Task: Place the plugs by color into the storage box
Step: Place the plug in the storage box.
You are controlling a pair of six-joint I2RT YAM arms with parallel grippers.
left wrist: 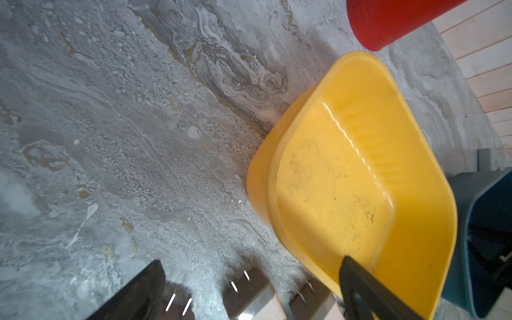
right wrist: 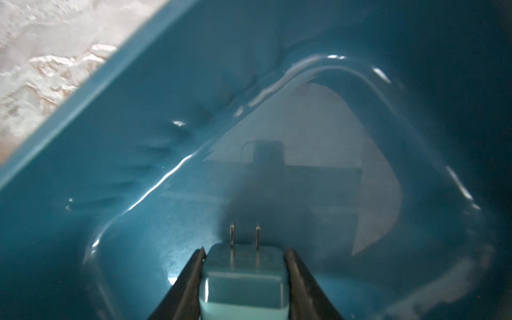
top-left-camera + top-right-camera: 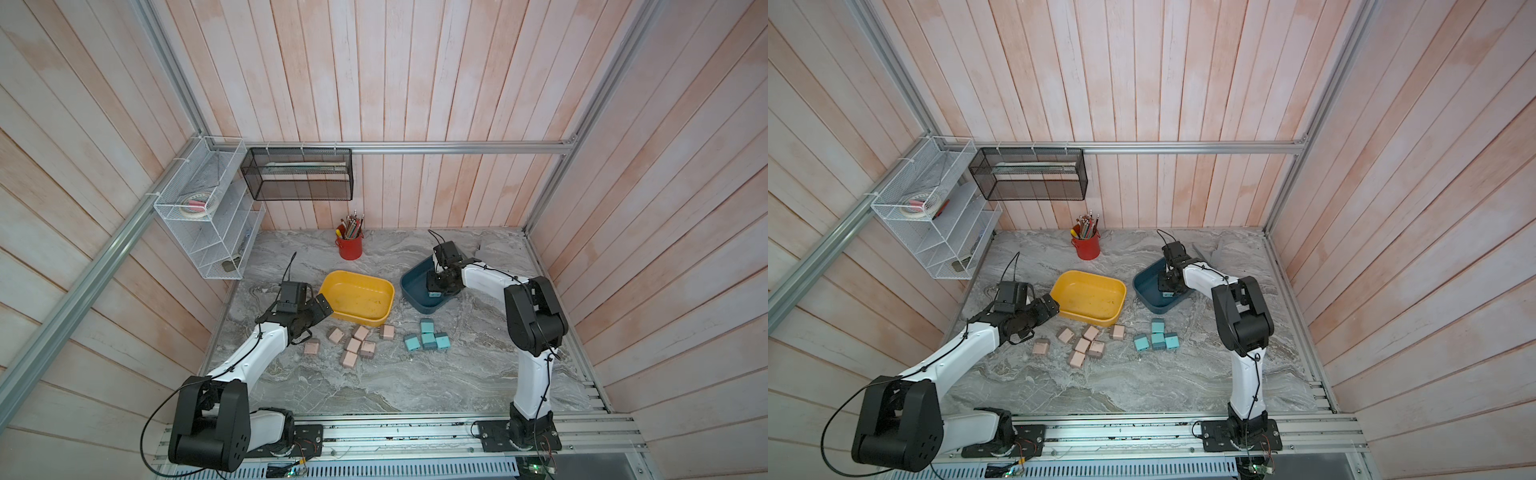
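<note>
Starting at the left, the left gripper hangs with its jaws spread wide and nothing in them, just off the near corner of the yellow tub, which looks empty. Beside it on the marble table lie seven pink plugs, several touching in a loose cluster and the leftmost one apart. Further right, four teal plugs sit bunched together. A fifth teal plug is clamped by its flat sides in the right gripper, prongs pointing away, low inside the blue tub. These plugs look light, rigid and smooth-skinned, so probably a little slippery; I would take each one across two opposite flat faces of the body, never by the thin prongs, and begin with the outliers, since touching neighbours leave little room for a finger. In the left wrist view the nearest pink plugs are cut off at the frame edge, showing only prongs and upper faces. Whether the held plug touches the glossy tub floor I cannot tell, and the right arm hides part of that tub in both top views.
</note>
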